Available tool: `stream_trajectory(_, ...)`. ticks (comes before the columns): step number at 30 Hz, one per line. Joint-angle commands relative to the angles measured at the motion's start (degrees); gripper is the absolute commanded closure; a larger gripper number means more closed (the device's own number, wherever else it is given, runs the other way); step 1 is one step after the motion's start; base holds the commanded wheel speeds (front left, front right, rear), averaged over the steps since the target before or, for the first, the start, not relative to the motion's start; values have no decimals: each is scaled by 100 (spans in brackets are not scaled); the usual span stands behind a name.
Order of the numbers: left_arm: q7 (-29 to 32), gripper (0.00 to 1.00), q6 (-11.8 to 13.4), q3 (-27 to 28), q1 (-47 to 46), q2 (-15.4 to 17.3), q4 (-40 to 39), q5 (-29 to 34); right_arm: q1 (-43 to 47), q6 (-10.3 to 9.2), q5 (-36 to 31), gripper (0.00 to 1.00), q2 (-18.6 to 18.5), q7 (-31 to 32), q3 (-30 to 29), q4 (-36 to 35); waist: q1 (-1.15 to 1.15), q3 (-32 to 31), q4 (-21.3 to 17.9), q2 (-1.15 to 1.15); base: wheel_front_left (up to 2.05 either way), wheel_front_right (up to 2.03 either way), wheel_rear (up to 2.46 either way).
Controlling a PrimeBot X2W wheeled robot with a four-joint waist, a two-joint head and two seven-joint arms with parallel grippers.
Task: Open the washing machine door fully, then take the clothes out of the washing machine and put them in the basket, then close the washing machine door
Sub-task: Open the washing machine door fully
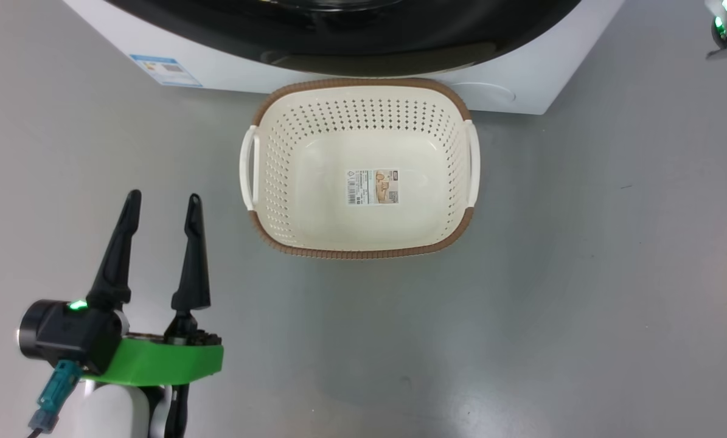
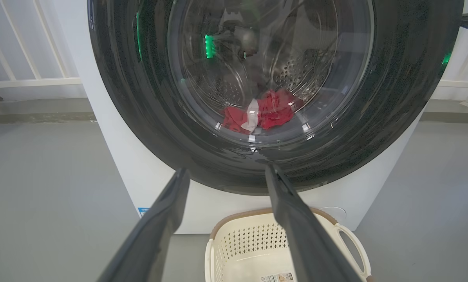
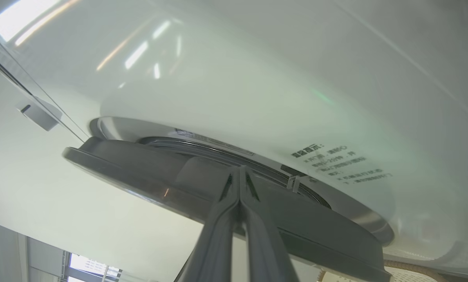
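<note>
The left tool is spread apart; the right tool, pressed together, sits mid-frame at the washing machine door. Stiff and slippery, its rim likely needs hooking from behind.

A smooth grey floor spreads all around, with a soft sheen that catches pale patches of overhead light, and it bears a few small dark scuffs. In the left wrist view a white barred railing stands at the far left before a pale wall, above a low grey kerb. A matching white rail shows at the far right. In the right wrist view a bright, dark-framed window sits low at the left, below a plain pale surface, wall or ceiling.
</note>
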Motion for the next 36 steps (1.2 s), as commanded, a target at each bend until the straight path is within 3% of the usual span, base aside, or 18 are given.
stream_trajectory(1, -29, 0, 70, 148, -122, 113, -116, -85, -147, -5, 120, 100, 30, 152, -4, -45, 0, 28, 55, 0, 0, 0, 0)
stream_trajectory(20, -29, 0, 293, -35, -131, 112, -120, -437, -1006, -5, 317, 100, 223, 1111, 187, 974, 0, 102, 432, 0, 0, 0, 0)
stream_trajectory(27, -29, 0, 289, 75, 10, 112, -51, -399, -661, -5, 471, 100, 282, 1513, 275, 1023, 0, -206, 367, 0, 0, 0, 0)
stream_trajectory(36, -29, 0, 198, 283, 318, 112, 49, -263, 268, -5, 685, 100, 375, 1950, 323, 549, 0, -817, 268, 0, 0, 0, 0)
